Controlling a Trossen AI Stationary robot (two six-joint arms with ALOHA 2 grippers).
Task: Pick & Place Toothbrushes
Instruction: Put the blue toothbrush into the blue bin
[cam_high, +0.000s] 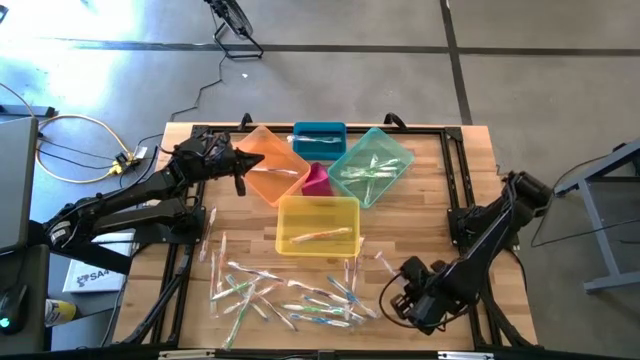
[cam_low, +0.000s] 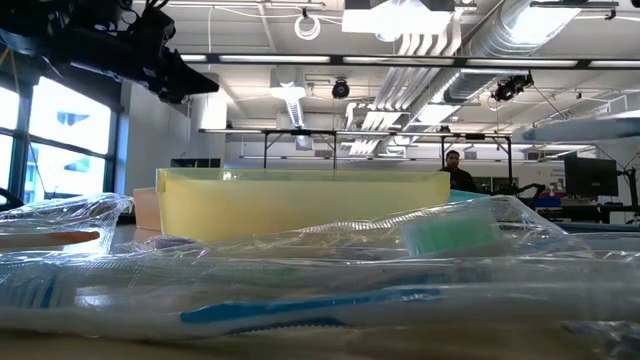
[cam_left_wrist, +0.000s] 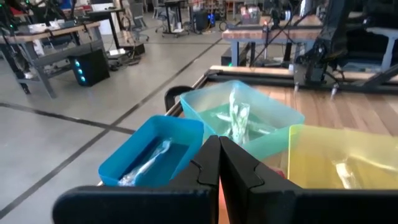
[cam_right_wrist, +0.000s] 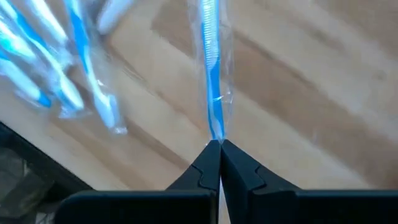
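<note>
Wrapped toothbrushes (cam_high: 285, 295) lie in a loose heap on the wood near the table's near edge, and fill the foreground of the low view (cam_low: 300, 310). My right gripper (cam_high: 398, 292) is at the heap's right end, shut on a blue-handled toothbrush (cam_right_wrist: 211, 68). My left gripper (cam_high: 240, 160) hovers shut and holding nothing over the orange bin (cam_high: 268, 165), and shows in its own wrist view (cam_left_wrist: 219, 149). A few toothbrushes lie in the yellow bin (cam_high: 318, 225), the teal bin (cam_high: 372, 165) and the blue bin (cam_left_wrist: 152, 155). My right gripper pinches the blue toothbrush, in its clear wrapper, by the end of its handle (cam_right_wrist: 215, 132) between the two fingertips. The brush runs straight on beyond the fingers, bristle end farthest out (cam_right_wrist: 208, 25). Whether that far end rests on the wood I cannot tell.
Several coloured bins are clustered at the table's middle and far side, with a small pink one (cam_high: 316, 180) among them. A black frame (cam_high: 455, 170) borders the wood. Bare wood (cam_high: 430, 230) lies right of the yellow bin. Cables (cam_high: 80, 140) trail off the left.
</note>
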